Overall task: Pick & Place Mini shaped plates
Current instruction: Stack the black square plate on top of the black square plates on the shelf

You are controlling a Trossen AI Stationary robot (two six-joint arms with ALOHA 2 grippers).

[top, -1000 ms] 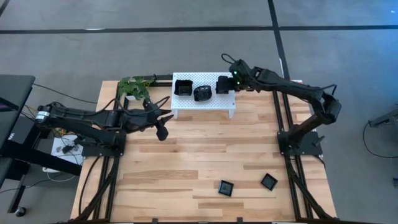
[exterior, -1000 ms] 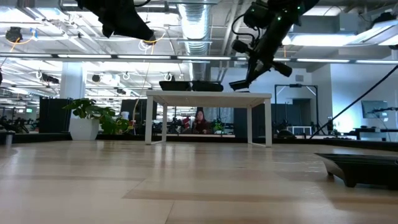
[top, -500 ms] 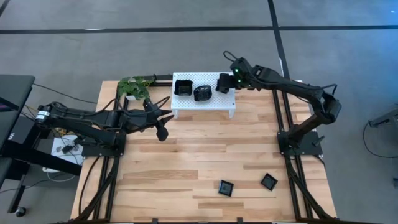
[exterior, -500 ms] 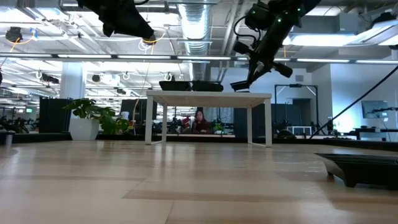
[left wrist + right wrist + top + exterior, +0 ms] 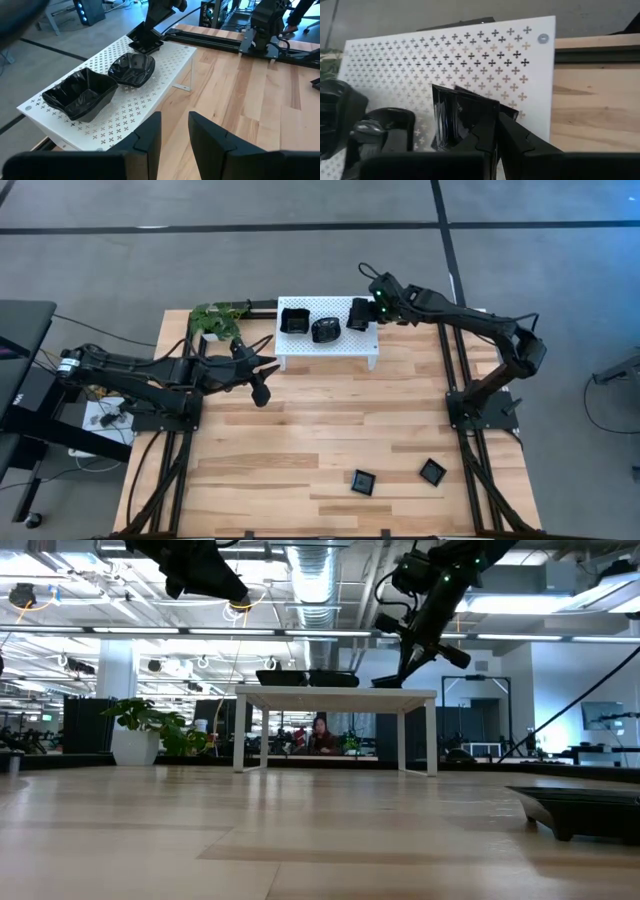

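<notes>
Pale wooden planks make up the table (image 5: 330,430), with a white perforated rack (image 5: 327,341) standing at its far edge and a potted plant (image 5: 218,319) to the rack's left. Compared with a second ago, the right gripper (image 5: 358,314) has eased slightly lower and further over the rack's right end, and the square plate (image 5: 358,316) it carries now sits close to the rack top where before it hung clear above it; the low view suggests contact, though I cannot be sure. The right gripper's fingers (image 5: 485,131) are clamped on that square plate's rim, the plate lying just ahead of them, tilted with its hollow facing the wrist camera; being square, it has no clear long axis.

Two more mini plates rest on the rack: a deep square one (image 5: 294,320) at the left and a wavy-rimmed round one (image 5: 325,330) in the middle, both upright. Two further small square plates (image 5: 363,482) (image 5: 432,472) lie flat on the near right of the table, well apart from both arms.

The left gripper (image 5: 259,391) hovers just left of the rack, fingers (image 5: 148,141) slightly apart and empty.
</notes>
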